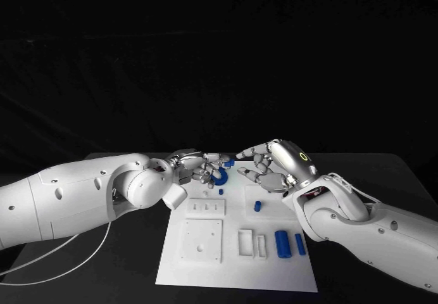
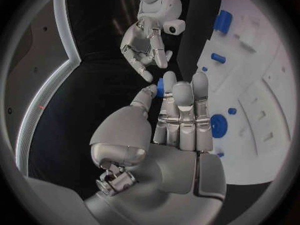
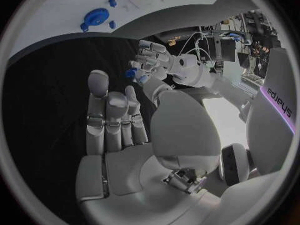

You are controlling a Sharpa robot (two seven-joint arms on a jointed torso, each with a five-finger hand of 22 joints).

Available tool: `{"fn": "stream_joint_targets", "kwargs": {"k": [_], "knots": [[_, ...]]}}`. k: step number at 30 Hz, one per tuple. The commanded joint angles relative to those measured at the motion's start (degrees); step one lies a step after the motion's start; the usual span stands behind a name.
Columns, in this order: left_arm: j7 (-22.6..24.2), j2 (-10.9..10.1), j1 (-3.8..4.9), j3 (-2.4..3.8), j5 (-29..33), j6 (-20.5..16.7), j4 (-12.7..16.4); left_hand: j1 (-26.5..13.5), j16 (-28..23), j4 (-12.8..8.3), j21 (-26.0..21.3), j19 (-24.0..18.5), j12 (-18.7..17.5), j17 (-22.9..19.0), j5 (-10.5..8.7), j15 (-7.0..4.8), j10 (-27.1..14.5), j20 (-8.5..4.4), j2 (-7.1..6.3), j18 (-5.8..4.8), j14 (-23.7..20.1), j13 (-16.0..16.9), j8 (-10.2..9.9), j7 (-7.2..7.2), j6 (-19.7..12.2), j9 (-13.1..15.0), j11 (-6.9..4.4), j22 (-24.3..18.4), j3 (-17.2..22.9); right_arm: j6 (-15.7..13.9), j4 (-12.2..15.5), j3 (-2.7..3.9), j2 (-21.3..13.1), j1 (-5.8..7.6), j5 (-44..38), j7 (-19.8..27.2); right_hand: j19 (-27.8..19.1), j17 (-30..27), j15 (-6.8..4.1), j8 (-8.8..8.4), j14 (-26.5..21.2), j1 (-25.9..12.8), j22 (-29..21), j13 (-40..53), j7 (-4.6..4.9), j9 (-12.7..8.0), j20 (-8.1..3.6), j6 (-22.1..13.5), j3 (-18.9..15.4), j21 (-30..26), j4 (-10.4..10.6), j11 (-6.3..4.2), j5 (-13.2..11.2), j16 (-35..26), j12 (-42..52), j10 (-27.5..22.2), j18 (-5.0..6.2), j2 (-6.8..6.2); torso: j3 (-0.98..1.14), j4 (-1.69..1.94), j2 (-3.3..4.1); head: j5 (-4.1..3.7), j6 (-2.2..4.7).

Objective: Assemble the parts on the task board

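The white task board [image 1: 235, 253] lies mid-table. Above its far edge my left hand [image 1: 194, 166] pinches a small blue part [image 2: 160, 87] between thumb and fingertips; the same part [image 3: 131, 74] shows in the right wrist view. My right hand [image 1: 270, 167] hovers just right of it, fingers [image 3: 106, 110] stretched out and holding nothing. The two hands are close but apart. A blue gear-like ring [image 1: 222, 178] sits on the board's far end, below the hands. A short blue peg [image 1: 257, 206] and two blue cylinders [image 1: 283, 244] rest on the board's right side.
The board has raised white fixtures, a square block [image 1: 202, 240] and a slotted holder [image 1: 247, 243]. A white cable [image 1: 64, 266] loops on the black table at the left. Bare table lies on both sides of the board.
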Motion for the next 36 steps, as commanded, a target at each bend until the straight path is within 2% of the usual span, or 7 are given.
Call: {"fn": "stream_joint_targets", "kwargs": {"k": [1,8,11,16,21,23,36], "knots": [[0.04,0.11,0.01,0.04,0.59,1.55,0.07,-0.22,0.18,-0.28,0.32,0.07,0.19,0.19,0.13,-0.51,2.33,-0.42,0.37,-0.96,0.13,0.04,0.07,-5.07,6.52,17.92,-0.94,0.06,0.64,0.01,-0.24,0.02,0.4,0.02,-1.39,0.66,2.17,0.08,-0.28,-0.18,0.03,0.42,0.09,-0.06,0.04,0.02,0.03,0.62,-0.28,-0.19,-0.02,-0.38,-0.33,-0.19,0.09,-0.04,-0.04,0.07,0.06,-0.06,0.03,0.09,-0.12],[-0.11,0.12,0.02,0.04,0.59,2.18,0.14,-0.48,0.01,-0.05,0.25,0.03,0.15,0.26,0.01,-0.43,2.32,-0.38,0.61,-0.95,0.19,0.02,0.1,-5.13,6.52,17.95,-0.93,0.1,0.63,0.14,-0.86,0.02,1.23,0.03,-1.61,0.67,2.2,0.13,-0.45,-0.17,0.04,0.78,0.21,-0.03,-0.45,0.17,-0.14,2.55,-0.77,-0.31,-0.22,-0.65,-1.18,-0.25,0.08,-0.02,-0.22,0.29,-0.02,-0.11,0.0,0.04,-0.18],[-0.17,0.13,0.02,0.04,0.59,2.5,0.19,-0.45,-0.02,-0.1,0.24,0.02,0.16,0.28,0.05,-0.43,2.32,-0.38,0.63,-0.94,0.19,0.02,0.11,-5.14,6.53,17.96,-0.94,0.11,0.68,0.13,-1.25,0.02,1.72,0.03,-1.91,0.63,2.22,0.2,-0.56,-0.18,0.05,0.96,0.28,-0.01,-0.68,0.37,-0.26,3.45,-1.1,-0.34,-0.39,-0.79,-1.64,-0.24,0.05,0.0,-0.34,0.4,0.03,-0.04,0.03,0.04,-0.19],[-0.41,0.1,0.02,0.04,0.48,3.26,0.2,-0.43,0.01,-0.29,0.28,0.08,0.27,0.41,0.22,-0.46,2.33,-0.4,0.58,-0.92,0.32,0.06,0.12,-5.15,6.57,18.0,-0.99,0.18,0.8,-0.62,-1.84,0.02,2.45,0.02,-2.63,0.19,2.25,0.28,-0.58,-0.16,0.09,1.11,0.32,0.01,-0.77,0.43,-0.31,3.75,-1.3,-0.38,-0.55,-0.83,-2.31,-0.2,0.05,0.05,-0.41,0.4,0.08,-0.04,-0.01,0.05,-0.25],[-0.58,0.11,0.02,0.04,0.34,3.88,0.21,-0.49,0.07,-0.42,0.3,0.09,0.42,0.55,0.37,-0.49,2.33,-0.42,0.55,-0.92,0.4,0.11,0.12,-5.16,6.62,18.04,-1.01,0.25,0.89,-1.12,-2.28,0.02,2.76,0.02,-3.22,-0.23,2.29,0.37,-0.6,-0.16,0.12,1.25,0.34,0.08,-0.82,0.47,-0.33,3.96,-1.4,-0.39,-0.69,-0.87,-2.49,-0.14,0.13,0.2,-0.43,0.37,0.03,-0.07,0.0,0.08,-0.29],[-0.61,0.12,0.02,0.04,0.28,4.13,0.21,-0.58,0.12,-0.53,0.36,0.25,0.7,0.62,0.64,-0.57,2.34,-0.5,0.5,-0.94,0.7,0.2,0.13,-5.23,6.76,18.1,-1.11,0.31,0.99,-1.21,-2.45,0.02,2.87,0.02,-3.39,-0.33,2.29,0.42,-0.61,-0.18,0.12,1.44,0.35,0.11,-0.81,0.46,-0.35,3.99,-1.4,-0.42,-0.85,-0.89,-2.56,-0.1,0.15,0.26,-0.44,0.32,0.04,-0.11,0.0,0.09,-0.47],[-0.44,0.02,0.01,0.04,0.16,4.81,0.15,-1.32,-0.06,-1.0,0.14,0.56,1.35,0.77,1.31,-0.71,2.36,-0.67,0.37,-1.03,1.18,0.17,0.11,-5.31,7.04,18.32,-1.25,0.34,1.91,-1.37,-2.84,0.01,3.12,-0.07,-4.12,-0.38,2.29,0.67,-0.66,-0.17,0.14,1.58,0.48,0.11,-0.95,0.57,-0.4,4.63,-1.7,-0.32,-1.27,-0.95,-2.59,0.06,0.06,0.34,-0.47,-0.03,0.09,-0.12,0.01,0.14,-0.57]]}}
